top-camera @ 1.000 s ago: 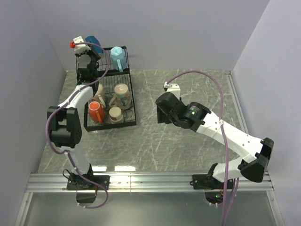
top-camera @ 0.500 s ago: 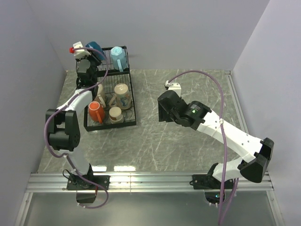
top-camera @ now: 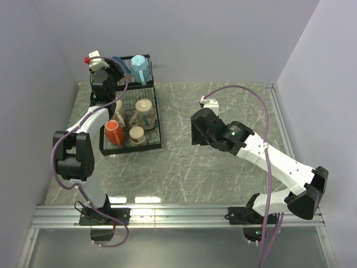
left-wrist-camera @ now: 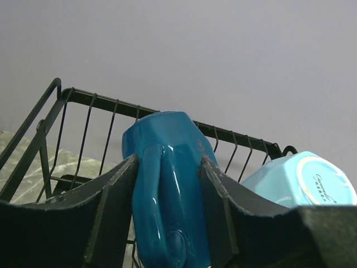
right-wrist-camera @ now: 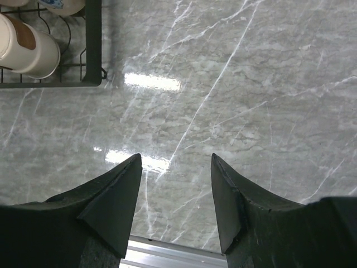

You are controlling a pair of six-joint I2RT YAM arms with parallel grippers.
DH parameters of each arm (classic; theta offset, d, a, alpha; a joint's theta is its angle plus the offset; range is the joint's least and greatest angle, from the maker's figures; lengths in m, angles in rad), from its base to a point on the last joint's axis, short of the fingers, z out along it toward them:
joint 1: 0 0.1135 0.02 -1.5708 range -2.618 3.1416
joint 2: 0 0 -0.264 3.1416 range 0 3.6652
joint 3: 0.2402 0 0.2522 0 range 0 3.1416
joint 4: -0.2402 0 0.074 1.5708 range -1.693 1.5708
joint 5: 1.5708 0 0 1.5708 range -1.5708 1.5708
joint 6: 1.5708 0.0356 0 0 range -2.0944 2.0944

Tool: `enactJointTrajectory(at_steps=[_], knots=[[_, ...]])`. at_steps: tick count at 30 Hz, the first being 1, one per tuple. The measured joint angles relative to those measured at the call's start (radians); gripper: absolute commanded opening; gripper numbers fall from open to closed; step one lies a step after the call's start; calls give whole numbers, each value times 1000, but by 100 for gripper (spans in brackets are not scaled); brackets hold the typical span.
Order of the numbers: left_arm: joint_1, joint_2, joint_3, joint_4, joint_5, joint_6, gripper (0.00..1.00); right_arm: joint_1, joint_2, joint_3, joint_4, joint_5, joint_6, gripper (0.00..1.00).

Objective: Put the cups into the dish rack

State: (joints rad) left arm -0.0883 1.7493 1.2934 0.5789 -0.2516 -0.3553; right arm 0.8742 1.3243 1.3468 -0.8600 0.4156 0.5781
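Flanking the dark blue mug (left-wrist-camera: pixel 167 190) on both sides, the left gripper (left-wrist-camera: pixel 167 162) sits at the upper shelf of the rack (top-camera: pixel 158 120), at the back left of the table (top-camera: pixel 184 167). In the left wrist view one finger (left-wrist-camera: pixel 114 195) lies along the mug's handle side and the other against its body. Both look to be touching the glaze, but I cannot tell whether they press on it or merely rest beside it. The mug appears tilted inside the shelf's wire basket, with the back wires right behind it. Just to its right, in the same basket, is the light blue mug (left-wrist-camera: pixel 298 178), its base turned toward the wrist camera. The two mugs are near each other, and I cannot tell if they touch.

On the lower tier, seen from above, the orange mug (top-camera: pixel 113 132) sits at the near left. The near cream mug (top-camera: pixel 137 135) is just beside it on the right, and the far cream mug (top-camera: pixel 144 113) is behind that one.

The right gripper (right-wrist-camera: pixel 175 159) hangs over bare table, to the right of the rack and well apart from it, pointing down. Its jaws stand moderately wide with nothing between them. The right wrist view catches the rack's near corner at upper left, with the near cream mug inside it.
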Motion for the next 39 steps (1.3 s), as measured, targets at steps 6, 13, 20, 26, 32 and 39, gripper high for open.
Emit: enactJointTrajectory(at_steps=[6,13,20,26,32,39], knots=[[8,11,71,-137,-6,-5,99,-3,0,0,0,-10,0,59],[68,57,215,-355,180,-66,99,-3,0,0,0,-18,0,59],[163,150,464,-598,389,-147,99,-3,4,0,0,-19,0,59],[197,214,615,-719,481,-146,99,-4,21,11,0,-21,-5,58],[211,281,743,-825,566,-126,99,-5,45,30,1,-26,-19,58],[212,289,749,-884,591,-111,99,-7,68,50,-1,-40,-30,57]])
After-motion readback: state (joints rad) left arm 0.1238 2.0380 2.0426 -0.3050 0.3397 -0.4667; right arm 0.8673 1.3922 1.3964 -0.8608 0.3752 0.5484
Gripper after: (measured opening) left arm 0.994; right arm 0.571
